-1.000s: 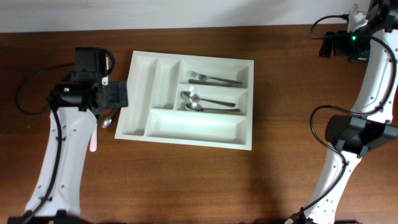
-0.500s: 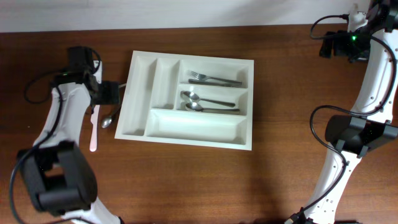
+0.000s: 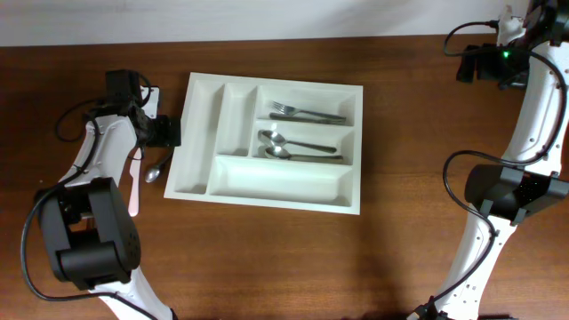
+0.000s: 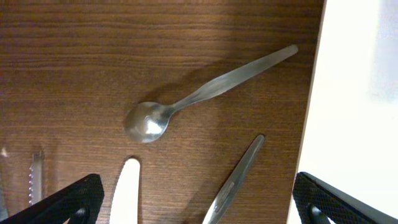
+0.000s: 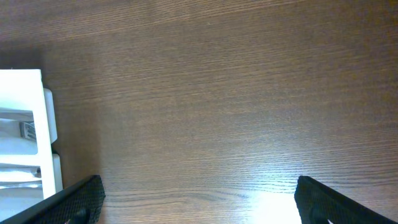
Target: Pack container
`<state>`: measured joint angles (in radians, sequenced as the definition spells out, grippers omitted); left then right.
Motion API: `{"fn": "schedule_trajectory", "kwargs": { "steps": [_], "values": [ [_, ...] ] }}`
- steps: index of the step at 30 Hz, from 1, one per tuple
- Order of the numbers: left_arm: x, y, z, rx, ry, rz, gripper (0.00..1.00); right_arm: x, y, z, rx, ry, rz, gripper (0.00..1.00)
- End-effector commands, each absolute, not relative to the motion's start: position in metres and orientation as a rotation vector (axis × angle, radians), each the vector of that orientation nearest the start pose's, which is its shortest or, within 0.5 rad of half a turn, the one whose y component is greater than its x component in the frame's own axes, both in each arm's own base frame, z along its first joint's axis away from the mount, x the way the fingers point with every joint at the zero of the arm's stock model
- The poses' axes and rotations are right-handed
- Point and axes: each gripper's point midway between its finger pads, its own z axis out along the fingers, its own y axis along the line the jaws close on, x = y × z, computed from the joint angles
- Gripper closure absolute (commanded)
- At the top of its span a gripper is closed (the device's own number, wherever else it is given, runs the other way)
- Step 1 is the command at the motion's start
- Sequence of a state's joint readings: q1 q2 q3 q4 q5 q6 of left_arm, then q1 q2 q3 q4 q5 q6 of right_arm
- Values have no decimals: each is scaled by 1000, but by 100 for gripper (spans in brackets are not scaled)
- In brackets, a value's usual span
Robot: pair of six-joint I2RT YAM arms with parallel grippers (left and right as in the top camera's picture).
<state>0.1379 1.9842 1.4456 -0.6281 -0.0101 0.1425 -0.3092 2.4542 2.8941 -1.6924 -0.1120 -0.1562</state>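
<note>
On the brown tabletop (image 3: pixel 267 258), 2 arms flank the container (image 3: pixel 284 180) — the white 5-compartment tray lying flat left of centre, open side up so cutlery can be dropped straight in. We see the left pincer (image 3: pixel 165 132) poised just beside the tray's left wall, released and grasping nothing. Its jaws are spread wide over the loose cutlery it looks set to collect next. The right pincer (image 3: pixel 471 65) hangs well apart near the far right edge, also released and empty, and in our judgement parked clear of the work. Sorting by kind is evident: 1 fork (image 3: pixel 307 114) lies in the upper long compartment, 2 spoons (image 3: pixel 298 142) share the middle one, and the 3 other compartments hold nothing. Left of the tray we count 4 pieces on the wood — 1 spoon (image 4: pixel 149 121), 1 metal handle (image 4: pixel 239 174) whose type we cannot tell, 1 pale plastic handle (image 4: pixel 127 186) and 1 serrated blade (image 4: pixel 36 177).
</note>
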Motion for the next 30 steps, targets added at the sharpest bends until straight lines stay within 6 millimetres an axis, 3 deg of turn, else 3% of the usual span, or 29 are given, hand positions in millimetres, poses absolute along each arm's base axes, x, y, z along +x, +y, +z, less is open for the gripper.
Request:
{"fn": "schedule_trajectory", "kwargs": {
  "steps": [1, 7, 14, 22, 27, 30],
  "values": [
    [463, 61, 44, 20, 2756, 57, 1, 475, -136, 222, 205, 2768, 26, 1],
    [460, 53, 26, 3, 2797, 28, 1, 475, -136, 222, 205, 2768, 26, 1],
    [470, 5, 28, 157, 2764, -3, 1, 475, -136, 222, 205, 2768, 26, 1],
    [477, -12, 41, 188, 2723, -96, 1, 475, -136, 222, 205, 2768, 26, 1],
    [491, 22, 76, 39, 2698, -2, 1, 475, -136, 222, 205, 2768, 26, 1],
    [497, 32, 98, -15, 2670, -78, 1, 475, -136, 222, 205, 2768, 26, 1]
  ]
}}
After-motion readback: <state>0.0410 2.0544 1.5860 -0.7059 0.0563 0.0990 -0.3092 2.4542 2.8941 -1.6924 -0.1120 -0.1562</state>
